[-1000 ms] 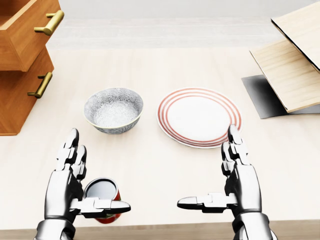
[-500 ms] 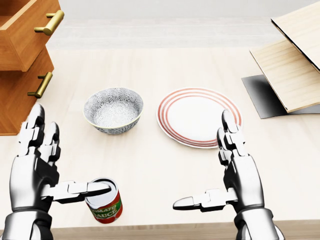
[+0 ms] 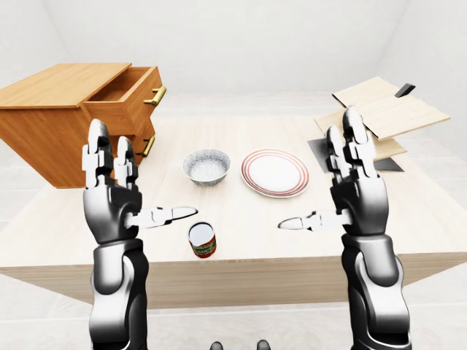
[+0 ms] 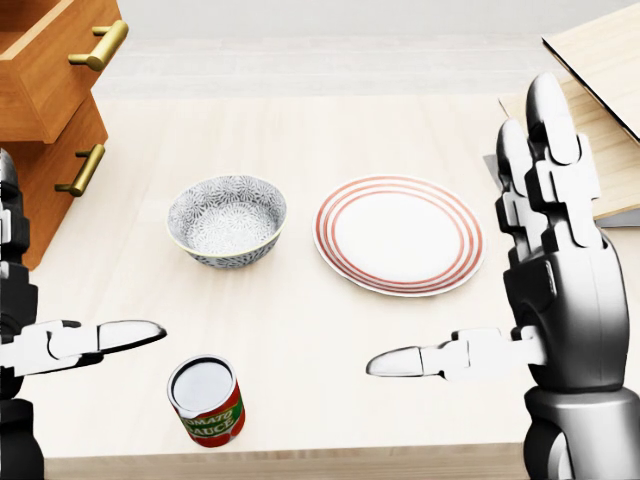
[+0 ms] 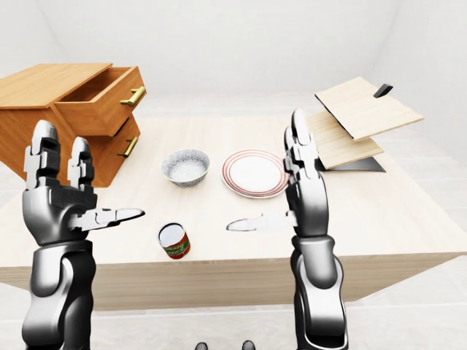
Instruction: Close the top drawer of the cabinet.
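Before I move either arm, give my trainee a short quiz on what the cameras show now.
1. True or false: the top drawer of the cabinet is fully shut.
2. What lies between the bowl and the stacked boards? A) plate B) can C) cabinet
3. Fill in: the can stands nearest the ___ robot hand.

Key:
1. False; it is pulled out.
2. A, the plate.
3. Left robot hand; the right robot hand is open too, and both hold nothing.

Approach to top drawer (image 3: 125, 106): unobstructed.
Left hand (image 3: 111, 203) has bare table (image 3: 241, 219) ahead; bowl (image 3: 206, 166) and can (image 3: 202, 239) sit rightward.
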